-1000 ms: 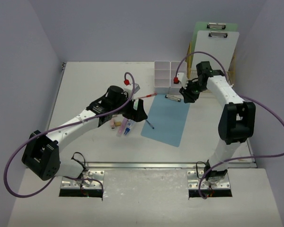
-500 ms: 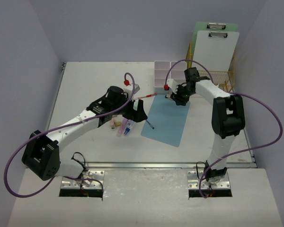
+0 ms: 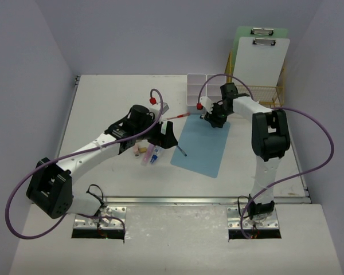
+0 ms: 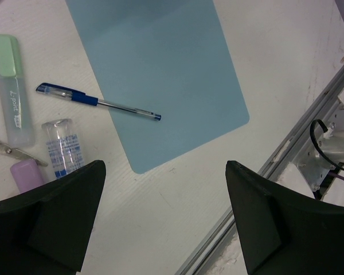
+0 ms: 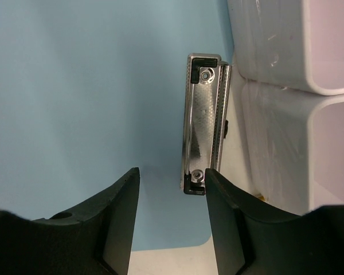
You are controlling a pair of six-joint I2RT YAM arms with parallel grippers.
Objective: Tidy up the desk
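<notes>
The white bench (image 3: 103,103) fills the middle of the top view. Its long axis runs left to right and a metal rail (image 3: 178,200) lies along its near edge, just ahead of the arm bases.

A blue clipboard (image 3: 202,143) lies flat on it, right of centre, with its metal clip (image 5: 205,123) at the far end beside the white organizer box (image 3: 199,91). The right gripper (image 5: 171,172) hangs low over that end. Its jaws are partly open with blue board and one end of the clip between them. The clip's near corner sits right against the finger on the organizer's side, and I cannot tell whether they touch.

The left gripper (image 4: 163,166) hovers above the clipboard's near left corner, its jaws spread wide and holding nothing. Below it a blue pen (image 4: 97,102) lies half on the board, next to a green highlighter (image 4: 10,86) and a clear tube (image 4: 62,146). A purple item (image 4: 26,172) is cut off by one finger, and a metal piece at the frame edge is too clipped to name.

At the far right, a gold wire rack (image 3: 269,91) holds a white clipboard (image 3: 261,60) upright.
</notes>
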